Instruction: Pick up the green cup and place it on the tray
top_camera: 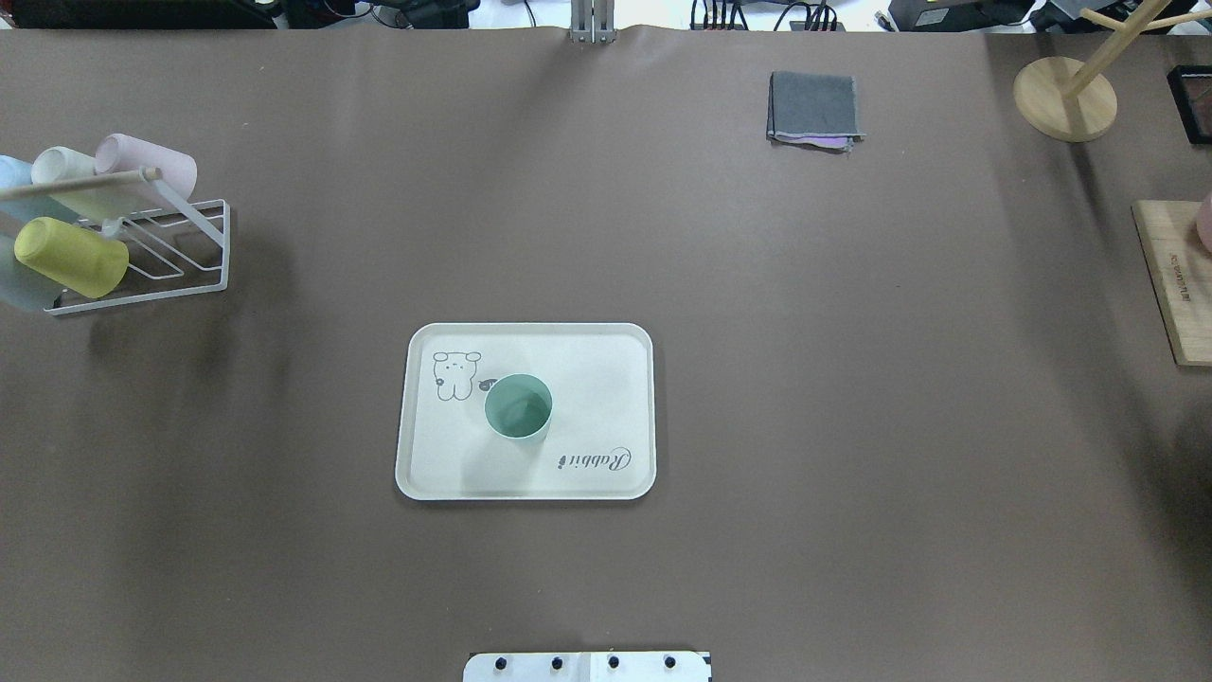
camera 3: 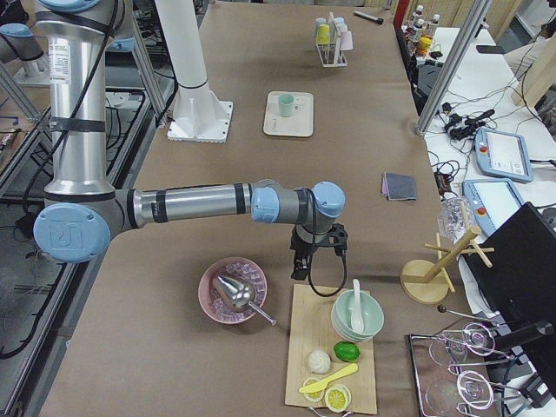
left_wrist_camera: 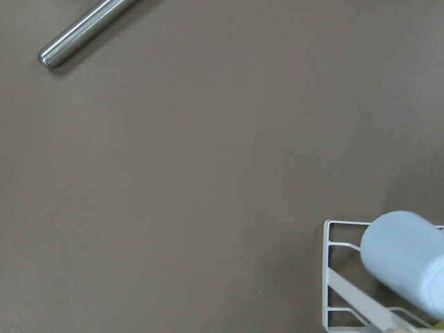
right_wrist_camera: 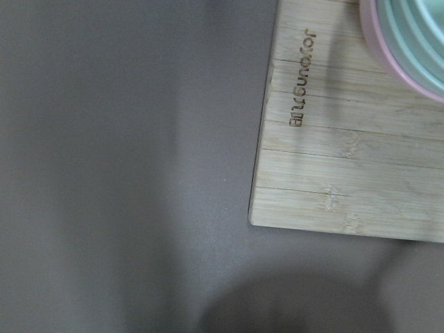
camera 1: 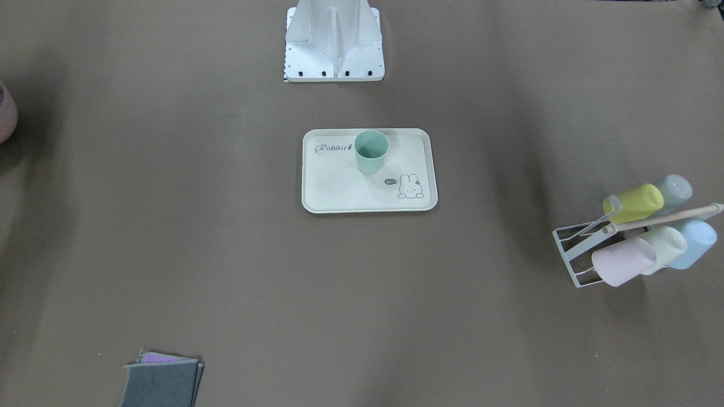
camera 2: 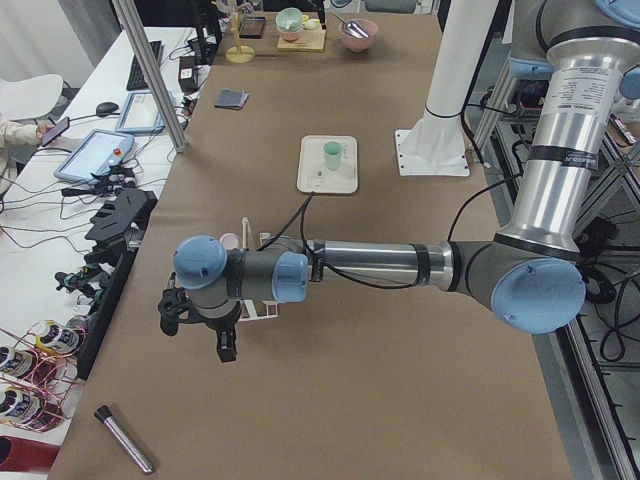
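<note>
The green cup (camera 1: 371, 151) stands upright on the cream "Rabbit" tray (camera 1: 339, 192), between the script and the bunny drawing. Cup (top_camera: 518, 407) and tray (top_camera: 606, 379) also show in the overhead view, with nothing touching them. No gripper shows in the front or overhead views. In the exterior left view my left gripper (camera 2: 200, 335) hangs over the table's near end, far from the tray (camera 2: 315, 180). In the exterior right view my right gripper (camera 3: 301, 271) hangs by the wooden board, far from the cup (camera 3: 286, 104). Both are open.
A white wire rack (top_camera: 189, 246) with several pastel cups lies at the table's left. Folded grey cloths (top_camera: 814, 109) lie far right. A wooden board (top_camera: 1174, 284) with bowls, a pink bowl (camera 3: 233, 291) and a mug tree (top_camera: 1065, 95) stand at the right end. A metal tube (camera 2: 125, 440) lies at the left end.
</note>
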Robot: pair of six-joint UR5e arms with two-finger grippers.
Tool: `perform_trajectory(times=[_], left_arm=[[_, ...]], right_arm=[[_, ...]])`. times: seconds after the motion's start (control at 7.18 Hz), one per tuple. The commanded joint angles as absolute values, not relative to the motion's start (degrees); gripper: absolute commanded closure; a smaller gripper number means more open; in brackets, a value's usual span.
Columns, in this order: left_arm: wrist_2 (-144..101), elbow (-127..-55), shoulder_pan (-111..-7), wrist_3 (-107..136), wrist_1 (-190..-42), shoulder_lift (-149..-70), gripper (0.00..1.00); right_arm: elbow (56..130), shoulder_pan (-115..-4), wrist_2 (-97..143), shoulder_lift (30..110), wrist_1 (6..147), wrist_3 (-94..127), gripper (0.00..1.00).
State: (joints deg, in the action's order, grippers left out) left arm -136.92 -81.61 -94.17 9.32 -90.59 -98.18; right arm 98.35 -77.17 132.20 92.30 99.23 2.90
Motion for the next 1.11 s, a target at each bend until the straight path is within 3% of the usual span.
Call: perform_trajectory(times=[0.0,0.28,0.97], left_arm=[[-136.9,-84.9,-94.2,9.0,-90.6,-93.0,0.02],[-136.4,-91.0,-94.0,9.1,-90.4,-88.5,0.02],[-136.4,-91.1,-94.0,9.5,-90.4,-88.5,0.02]], right_arm=[[98.3,-77.2,132.3,92.3,99.2,2.9,0.01],[98.2,-77.2,132.4,92.3,99.2,2.8,0.01],[98.2,-77.2,133.1,92.5,99.1,3.0,0.0]])
